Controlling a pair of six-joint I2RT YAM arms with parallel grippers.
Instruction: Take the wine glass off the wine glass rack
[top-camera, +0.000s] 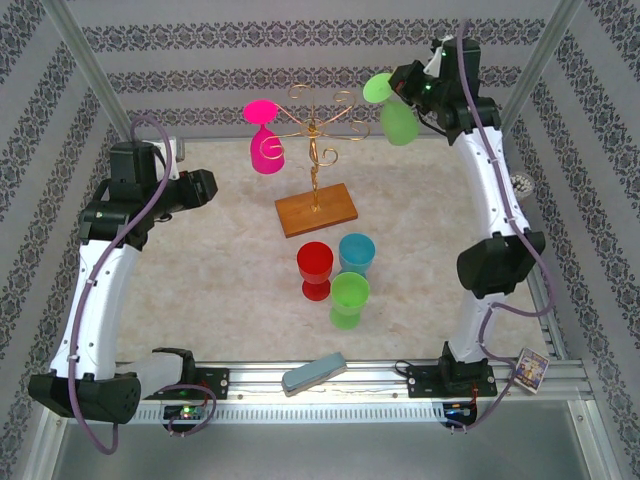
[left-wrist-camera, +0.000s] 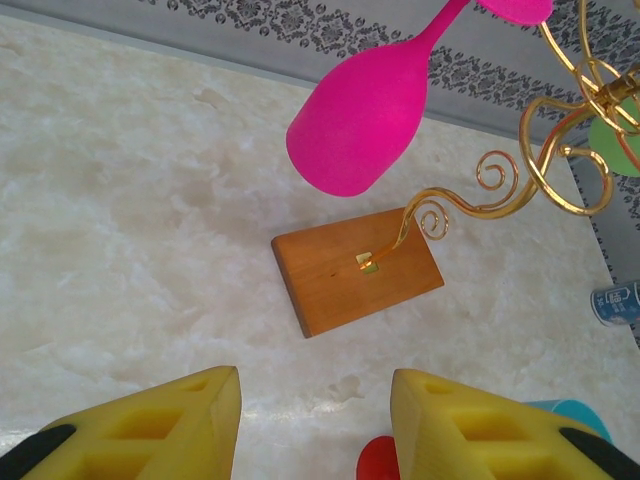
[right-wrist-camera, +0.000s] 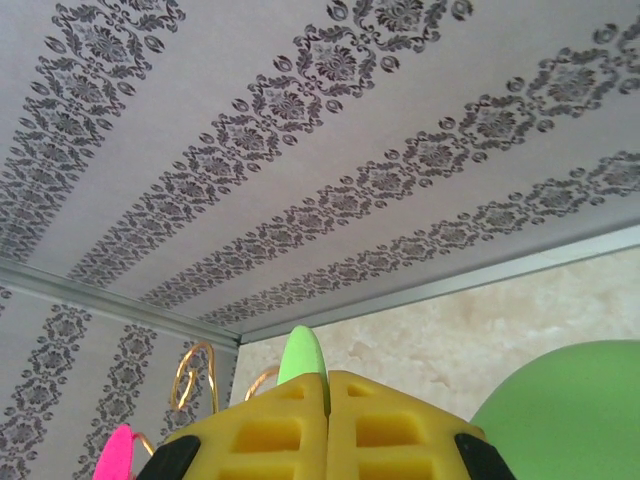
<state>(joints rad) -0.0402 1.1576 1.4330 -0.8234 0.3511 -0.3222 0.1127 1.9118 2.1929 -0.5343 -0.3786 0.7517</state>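
Hanging: pink glass (top-camera: 266, 150), upside down on the rack (top-camera: 316, 210), which is scrolled gold wire on a wooden block.
Green glass (top-camera: 398, 122): off the rack, just right of it, aloft.
Right pincer (right-wrist-camera: 328, 400): wrist view shows yellow foam pads clenched on the green glass.
Left pincer (left-wrist-camera: 315, 415): released, above the marbled desk (left-wrist-camera: 120, 200).

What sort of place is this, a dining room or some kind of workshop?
Probably a robot test booth dressed like a home: a left arm and right arm bolted to a metal rail, wallpapered panels in an aluminium frame, and a marble-look table with a wine glass rack and coloured glasses.
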